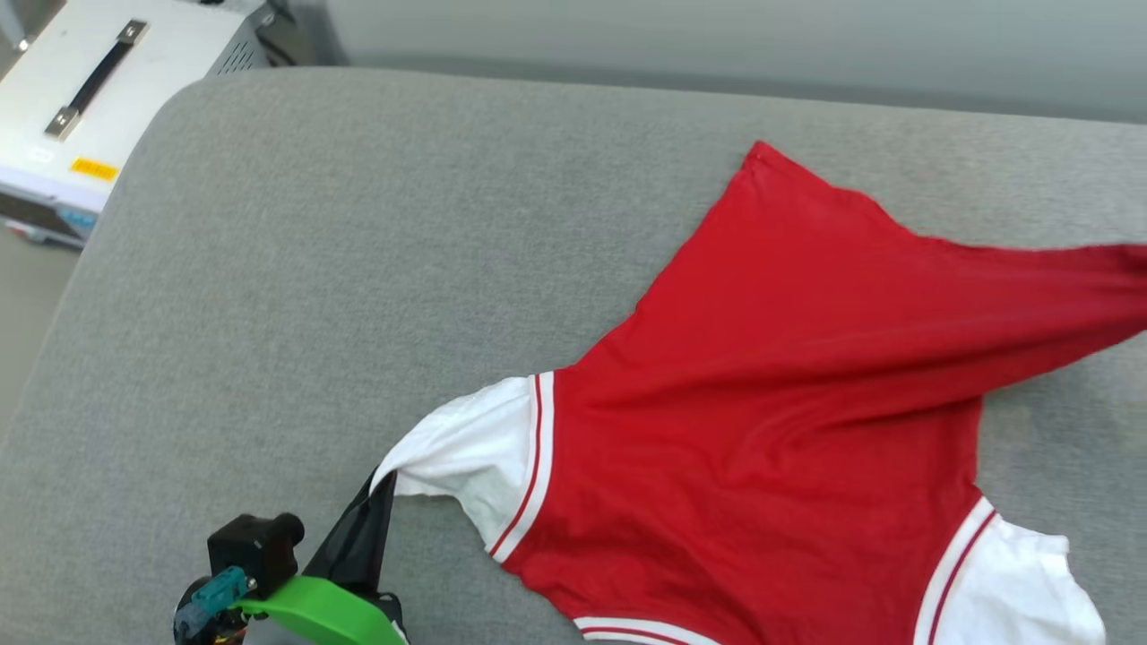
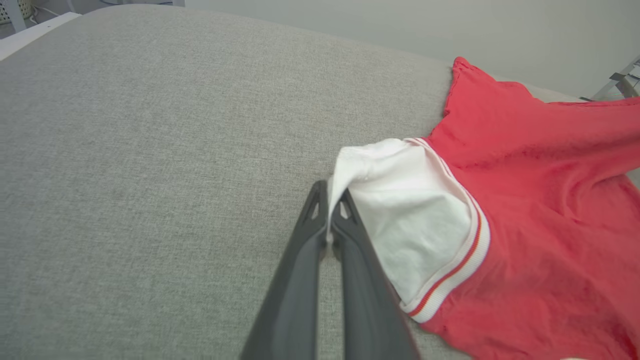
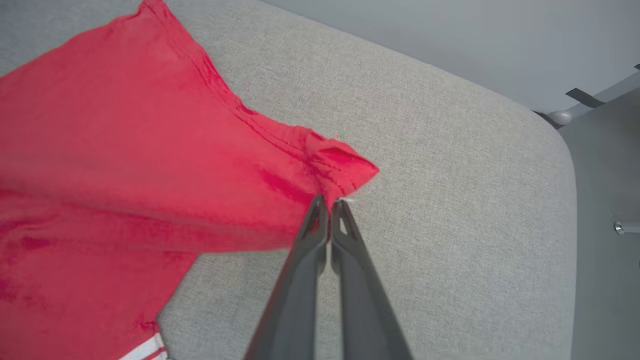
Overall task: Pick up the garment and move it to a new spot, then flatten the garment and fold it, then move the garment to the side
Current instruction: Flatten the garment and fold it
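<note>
The red jersey T-shirt [image 1: 771, 376] lies spread, plain side up, on the right half of the grey fabric surface [image 1: 314, 269]. The left tool [image 2: 328, 192] is pinched closed on the edge of its white sleeve [image 2: 410, 215]. The right tool [image 3: 328, 202] is clamped on a red hem corner [image 3: 345, 170], with that cloth drawn taut above the surface
</note>
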You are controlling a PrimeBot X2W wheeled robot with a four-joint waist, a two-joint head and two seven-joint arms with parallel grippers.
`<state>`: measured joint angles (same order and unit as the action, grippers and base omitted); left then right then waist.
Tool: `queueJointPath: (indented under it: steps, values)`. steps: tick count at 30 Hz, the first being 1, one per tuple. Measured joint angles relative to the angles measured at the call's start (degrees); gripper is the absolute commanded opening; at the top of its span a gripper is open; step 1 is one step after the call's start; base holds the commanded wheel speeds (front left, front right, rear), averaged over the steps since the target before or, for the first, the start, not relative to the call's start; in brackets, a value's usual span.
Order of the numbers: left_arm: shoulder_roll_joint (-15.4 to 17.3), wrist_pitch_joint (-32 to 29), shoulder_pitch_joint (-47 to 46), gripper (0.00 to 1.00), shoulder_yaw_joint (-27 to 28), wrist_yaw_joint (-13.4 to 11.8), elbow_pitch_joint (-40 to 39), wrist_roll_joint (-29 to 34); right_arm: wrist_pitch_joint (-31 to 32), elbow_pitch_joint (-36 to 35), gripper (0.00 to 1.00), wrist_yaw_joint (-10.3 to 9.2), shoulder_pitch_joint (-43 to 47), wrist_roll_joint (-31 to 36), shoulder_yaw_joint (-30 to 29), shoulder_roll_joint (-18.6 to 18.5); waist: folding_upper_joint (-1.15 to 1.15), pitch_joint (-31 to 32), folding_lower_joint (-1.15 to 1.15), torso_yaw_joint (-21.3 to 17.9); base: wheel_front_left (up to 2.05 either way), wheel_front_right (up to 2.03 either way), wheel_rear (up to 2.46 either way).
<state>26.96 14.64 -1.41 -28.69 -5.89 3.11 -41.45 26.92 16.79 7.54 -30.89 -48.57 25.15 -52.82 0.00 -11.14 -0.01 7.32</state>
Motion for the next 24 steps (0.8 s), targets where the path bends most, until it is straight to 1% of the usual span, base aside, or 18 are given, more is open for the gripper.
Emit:
queueJointPath:
  steps: [5, 6, 7, 9, 11, 14, 18, 20, 23, 24]
  values:
    - [0.4, -0.1, 1.7, 0.0, 0.1, -0.5, 0.0, -0.4, -2.0, -2.4, 0.0, 0.0, 11.7, -0.5, -4.8, 1.0, 0.0, 2.7, 0.0, -2.3, 0.0, 0.0, 0.0]
    - [0.7, -0.3, 1.9, 0.0, -0.1, -0.5, -0.1, -0.5, -3.8, -3.1, 0.0, 0.0, 19.8, -0.2, -9.6, 2.5, 0.0, 4.0, 0.0, -3.1, 0.0, 0.0, 0.0]
    - [0.8, -0.6, 1.9, 0.0, -0.1, -0.5, -0.1, -0.5, -4.1, -3.4, 0.0, 0.0, 23.1, -0.2, -11.3, 3.3, 0.0, 4.4, 0.0, -3.2, 0.0, 0.0, 0.0]
    - [0.9, -0.6, 2.0, 0.0, 0.0, -0.5, -0.1, -0.5, -5.1, -4.1, 0.0, 0.0, 29.1, -0.1, -14.4, 5.5, 0.0, 4.9, 0.0, -3.4, 0.0, 0.0, 0.0]
    - [1.0, -0.6, 2.0, 0.0, 0.0, -0.7, -0.1, -0.5, -5.6, -4.7, 0.0, 0.0, 34.9, 0.0, -17.8, 8.6, 0.0, 5.2, 0.0, -3.3, 0.0, 0.0, 0.0]
    - [1.0, -0.6, 2.2, 0.0, 0.0, -0.8, -0.1, -0.5, -5.7, -5.2, 0.0, 0.0, 41.2, 1.2, -21.0, 12.7, 0.0, 5.2, 0.0, -3.1, 0.0, 0.0, 0.0]
    - [1.1, -0.6, 2.6, 0.0, -0.1, -1.0, -0.1, -0.5, -3.9, -5.5, 0.0, 0.0, 45.9, 1.2, -23.8, 17.9, 0.0, 4.9, 0.0, -2.9, 0.0, 0.0, 0.0]
    - [1.1, -0.6, 2.6, 0.0, -0.1, -1.0, 0.0, -0.5, -2.9, -5.4, 0.0, 0.0, 46.8, 1.3, -25.1, 19.4, 0.0, 4.7, 0.0, -2.8, 0.0, 0.0, 0.0]
    - [1.2, -0.6, 2.6, 0.0, -0.2, -1.0, 0.0, -0.5, -1.7, -5.7, 0.0, 0.04, 46.9, 2.5, -26.4, 20.1, 0.0, 4.4, 0.0, -2.8, 0.0, 0.0, 0.0]
    - [1.3, -0.6, 2.6, 0.0, -0.2, -1.2, 0.0, -0.5, -1.7, -6.1, 0.49, 0.04, 46.8, 2.7, -27.0, 20.5, 0.0, 4.4, 0.0, -2.8, 0.0, 0.0, 0.0]
